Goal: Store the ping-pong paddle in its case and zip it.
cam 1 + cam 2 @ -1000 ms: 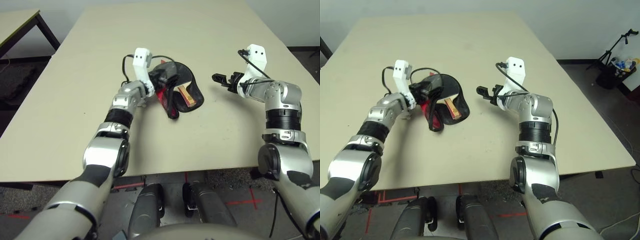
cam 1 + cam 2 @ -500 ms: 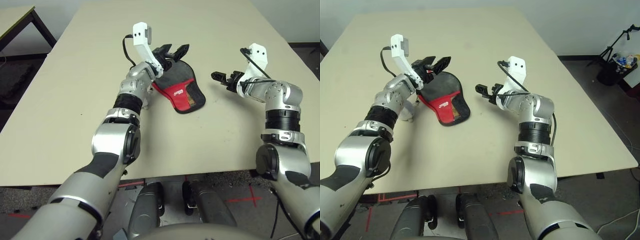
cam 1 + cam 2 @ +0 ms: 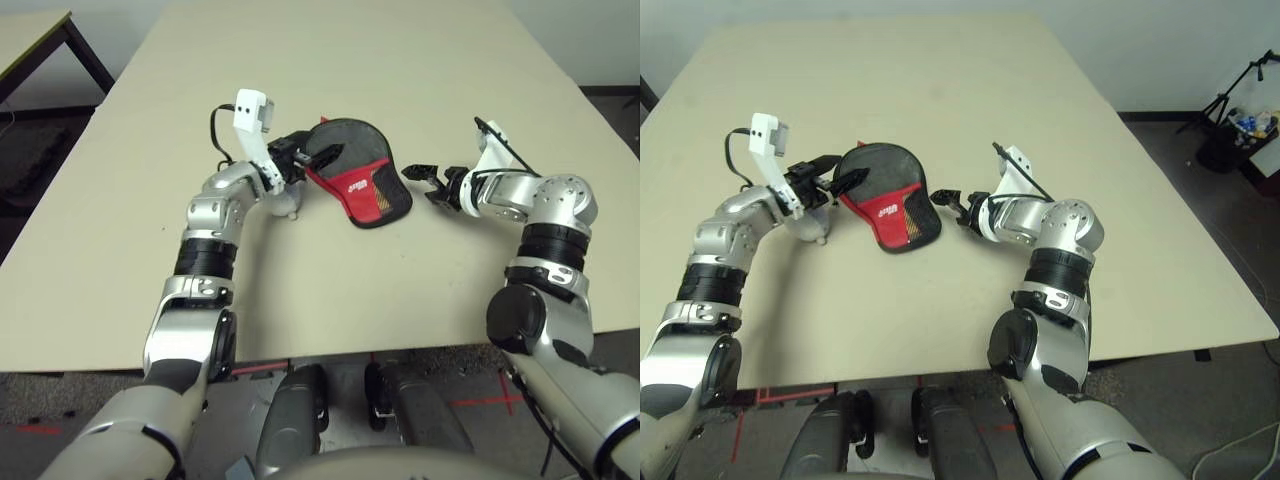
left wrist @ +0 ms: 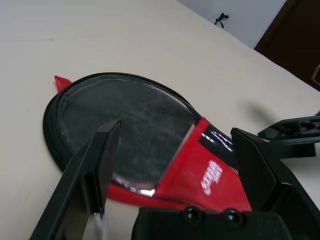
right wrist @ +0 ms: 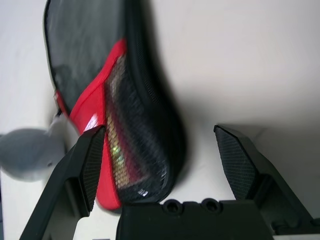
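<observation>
Case (image 3: pixel 358 184) flat on table (image 3: pixel 400 60), closed around paddle. Left gripper (image 3: pixel 312 155) released, jaws spread just over its round end; right gripper (image 3: pixel 420 182) released, just beside narrow end.

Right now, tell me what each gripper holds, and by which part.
Nothing is held. The left gripper and right gripper are both open, flanking the case lying on the table.

A beige table (image 3: pixel 420 80) carries the case (image 3: pixel 357 183) and a small plush (image 3: pixel 288 203).
</observation>
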